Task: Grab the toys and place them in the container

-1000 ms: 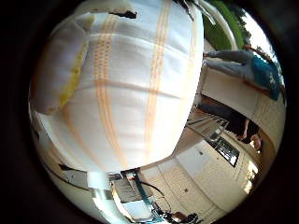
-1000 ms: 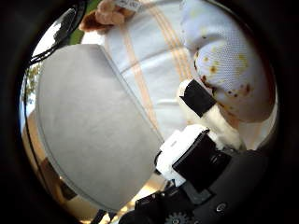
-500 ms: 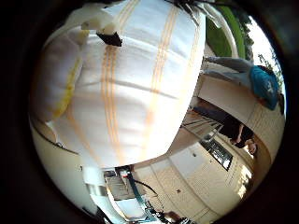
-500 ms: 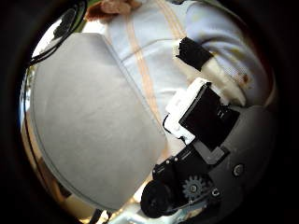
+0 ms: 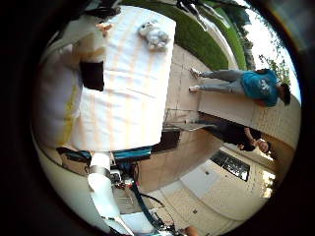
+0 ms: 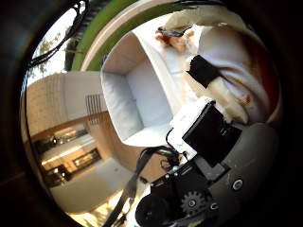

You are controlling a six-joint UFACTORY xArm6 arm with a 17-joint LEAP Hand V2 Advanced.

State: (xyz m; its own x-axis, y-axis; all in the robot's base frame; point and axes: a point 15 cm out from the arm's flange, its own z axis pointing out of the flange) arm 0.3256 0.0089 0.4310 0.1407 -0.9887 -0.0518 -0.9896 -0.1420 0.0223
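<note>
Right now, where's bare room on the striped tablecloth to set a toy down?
The striped cloth is bare between the white plush toy and the table's near edge. The grey fabric container looks empty. Beside the hand, the brown plush toy crowds things.

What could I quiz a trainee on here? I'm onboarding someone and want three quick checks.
1. True or false: the small white-grey plush toy lies inside the grey fabric box container.
2. What are the fingers of the white and black hand curled round?
A. the small white-grey plush toy
B. a brown plush toy
C. nothing
3. Fill in: the white tablecloth has ___ stripes.

Key:
1. False, it lies on the tablecloth.
2. C
3. orange
</note>
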